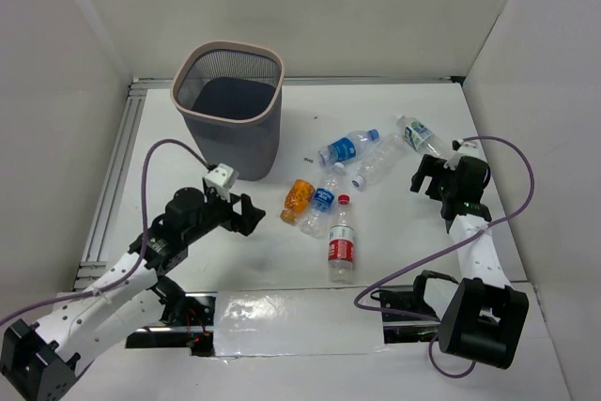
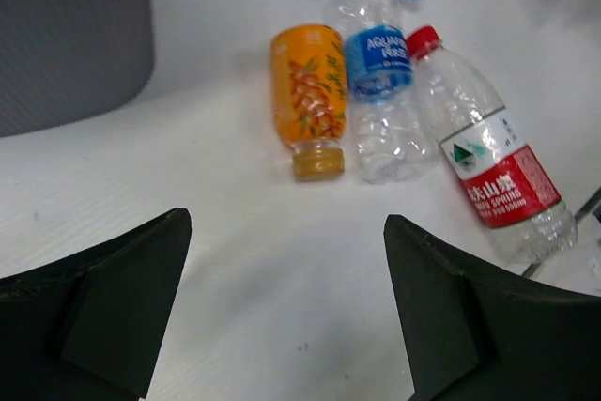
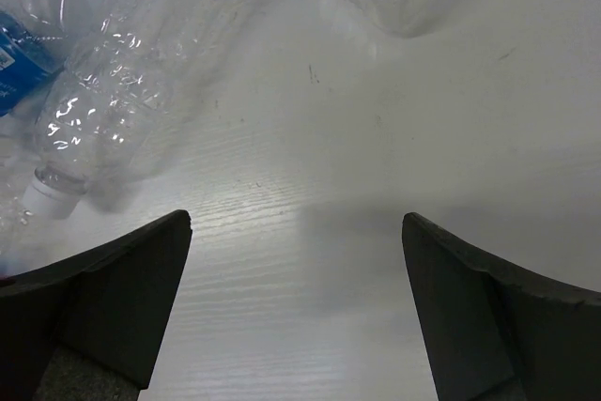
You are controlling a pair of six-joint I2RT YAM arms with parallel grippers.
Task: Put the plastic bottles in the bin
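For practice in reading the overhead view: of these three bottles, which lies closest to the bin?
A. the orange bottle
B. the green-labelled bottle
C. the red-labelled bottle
A: the orange bottle lies on its side just right of the bin, at its base. The red-labelled bottle and the green-labelled bottle both lie farther off to the right.
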